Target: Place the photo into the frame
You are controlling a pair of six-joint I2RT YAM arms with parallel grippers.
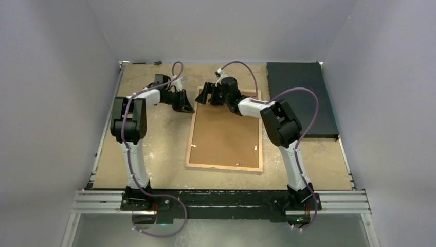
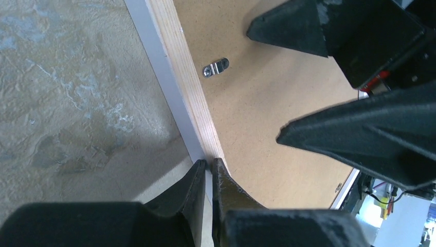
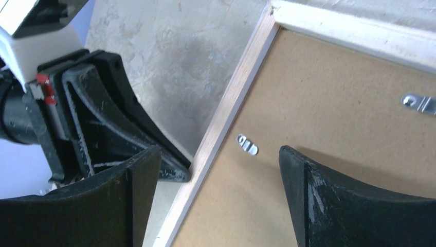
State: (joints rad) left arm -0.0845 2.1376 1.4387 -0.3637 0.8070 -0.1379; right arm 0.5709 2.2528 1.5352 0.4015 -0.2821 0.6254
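The frame (image 1: pixel 224 166) lies back up on the table, its light wood rim around a brown backing board (image 1: pixel 226 131). The photo is not visible in any view. My left gripper (image 1: pixel 189 107) is at the frame's left rim near the far corner, and in the left wrist view it (image 2: pixel 210 163) is shut on the thin white and wood edge (image 2: pixel 180 67). My right gripper (image 1: pixel 207 98) hovers open over the same far-left corner. In the right wrist view its jaws (image 3: pixel 217 153) straddle the rim (image 3: pixel 241 82), with the left gripper's fingers (image 3: pixel 175 172) beside it.
A black rectangular mat (image 1: pixel 301 98) lies at the back right. Small metal turn clips (image 2: pixel 215 67) (image 3: pixel 247 144) sit on the backing board along the rim. Grey walls close in three sides of the table.
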